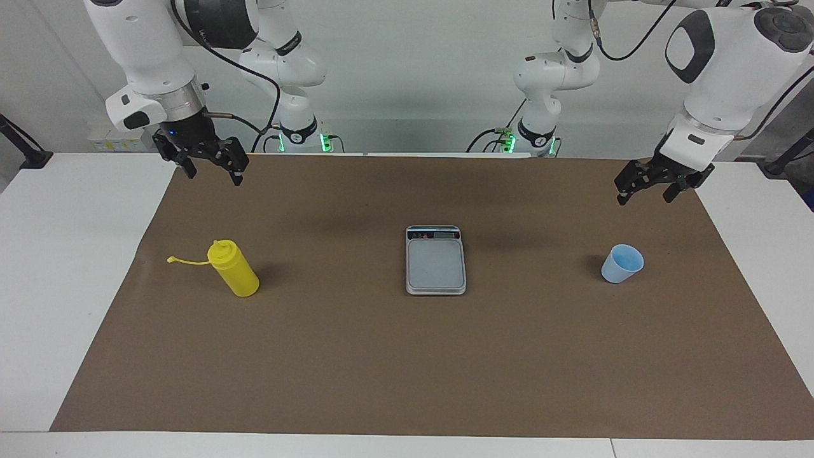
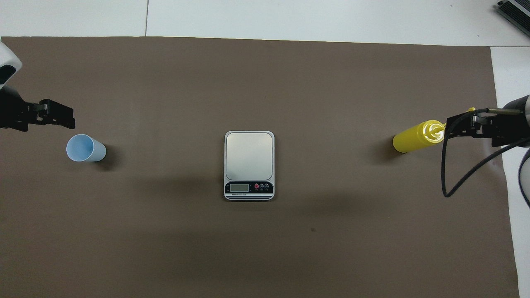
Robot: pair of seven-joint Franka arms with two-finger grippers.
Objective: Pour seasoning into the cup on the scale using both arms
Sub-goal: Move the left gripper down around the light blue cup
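- The seasoning [image 1: 234,268] bottle stands upright at the facing view's centre left, on the brown mat [image 1: 407,356] covering the desk [image 1: 57,286], its cap strap trailing sideways.
- The scale [image 1: 435,259] lies at the frame's centre, its display strip on the edge toward the robots.
- The cup [image 1: 622,263] stands upright at centre right, well apart from the scale.
- The right claw [image 1: 213,166] hangs at upper left, above the mat's edge, fingers spread and empty.
- The left claw [image 1: 648,188] hangs at upper right, above the cup's end of the mat, likewise spread and empty.
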